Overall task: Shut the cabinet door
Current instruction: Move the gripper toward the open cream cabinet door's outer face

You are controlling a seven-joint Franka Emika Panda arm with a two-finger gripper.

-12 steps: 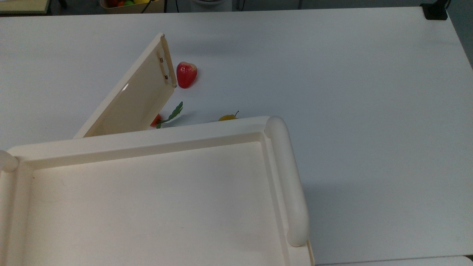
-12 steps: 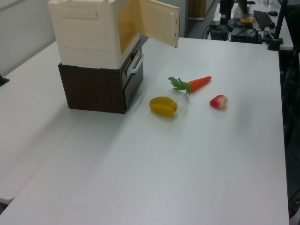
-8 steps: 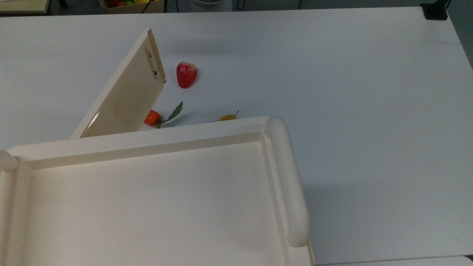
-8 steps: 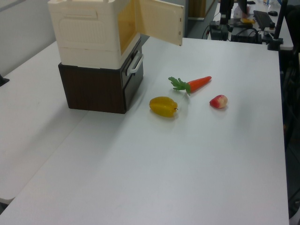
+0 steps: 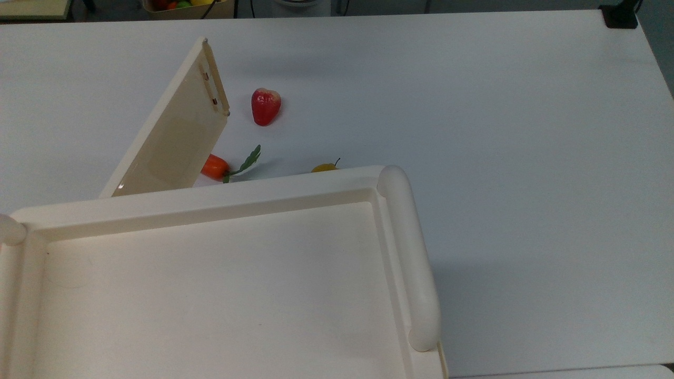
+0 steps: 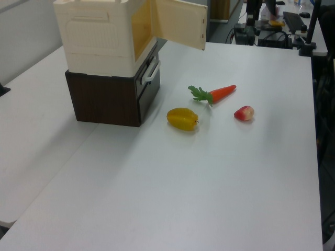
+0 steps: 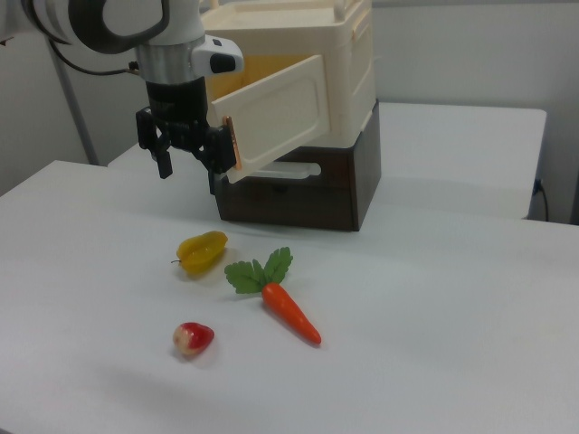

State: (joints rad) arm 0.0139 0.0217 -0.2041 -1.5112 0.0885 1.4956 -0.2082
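Your hand [image 7: 191, 155] spread open, holding nothing, one finger at the free edge of the half-open cabinet door [image 7: 276, 110].

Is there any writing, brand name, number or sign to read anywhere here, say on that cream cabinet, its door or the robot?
No readable text in any view.
The cabinet, the cabinet door and the gripper bear no lettering.
The clutter beyond the table is too small to read.
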